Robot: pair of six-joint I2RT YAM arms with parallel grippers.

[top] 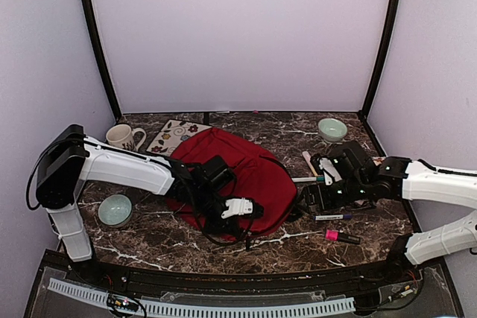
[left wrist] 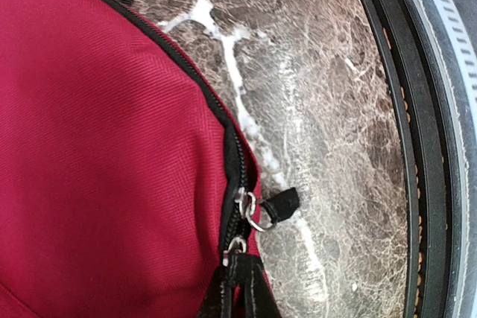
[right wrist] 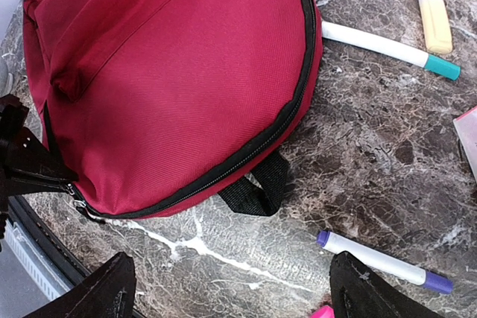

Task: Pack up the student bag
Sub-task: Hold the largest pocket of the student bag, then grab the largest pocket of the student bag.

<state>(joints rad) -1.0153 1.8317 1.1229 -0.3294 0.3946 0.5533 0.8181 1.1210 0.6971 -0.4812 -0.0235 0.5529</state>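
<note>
Left gripper (top: 240,208) sits at the near edge of the student bag (top: 253,165), mid-frame; it grips the bag by the zipper. Right gripper (right wrist: 238,296), fingers (right wrist: 112,292) spread wide, hangs over bare table (right wrist: 246,255) at the bag's right edge. Open marble lies beyond.

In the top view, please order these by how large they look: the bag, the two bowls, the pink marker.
1. bag
2. left bowl and right bowl: they look alike, so not ranked
3. pink marker: long but thin
</note>
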